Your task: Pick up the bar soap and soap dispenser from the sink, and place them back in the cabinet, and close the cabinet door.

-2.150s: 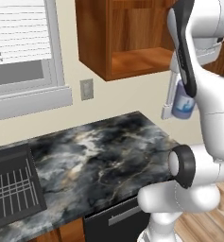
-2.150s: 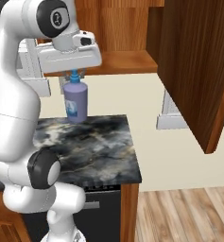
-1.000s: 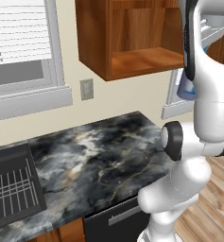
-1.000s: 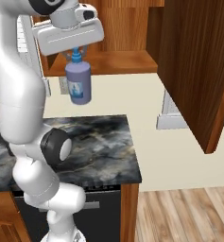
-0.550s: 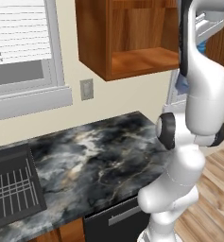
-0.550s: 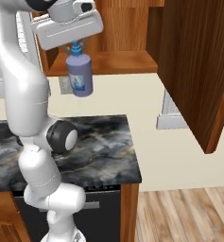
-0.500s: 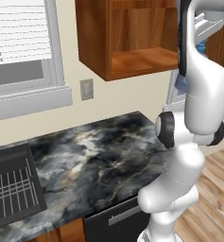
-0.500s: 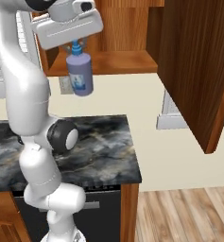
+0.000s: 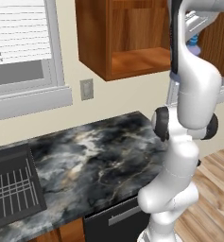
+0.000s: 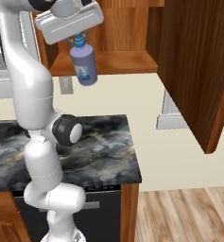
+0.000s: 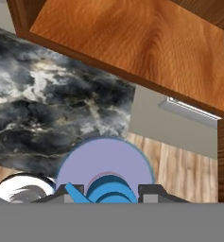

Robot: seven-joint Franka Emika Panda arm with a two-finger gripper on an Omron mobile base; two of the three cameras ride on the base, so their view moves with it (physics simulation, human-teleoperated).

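Raised since the earlier frames, the gripper [image 10: 78,38] now holds the soap dispenser [image 10: 84,64] level with the front edge of the cabinet [image 10: 118,61] shelf, where before it hung lower, over the counter [image 10: 104,146]; the arm has straightened upward with it; the base views have not shifted.

Gripper state: the jaws are closed on the blue pump top of the soap dispenser; the bottle hangs below the hand, tilted slightly, clear of every surface; in the hand view the soap dispenser [image 11: 104,170] sits between the two dark finger tips, seen from above as a lavender disc with the blue pump at its centre.

Position: in the right base view the bottle is in front of the open cabinet, just outside the shelf edge, at the left part of the opening; in the left base view the soap dispenser [image 9: 194,48] is a small blue patch behind the arm.

Cabinet door [image 10: 193,66]: swung fully open, standing to the right of the opening.

Sink [image 9: 12,189]: black basin with wire rack at the left end of the counter, well apart from the gripper.
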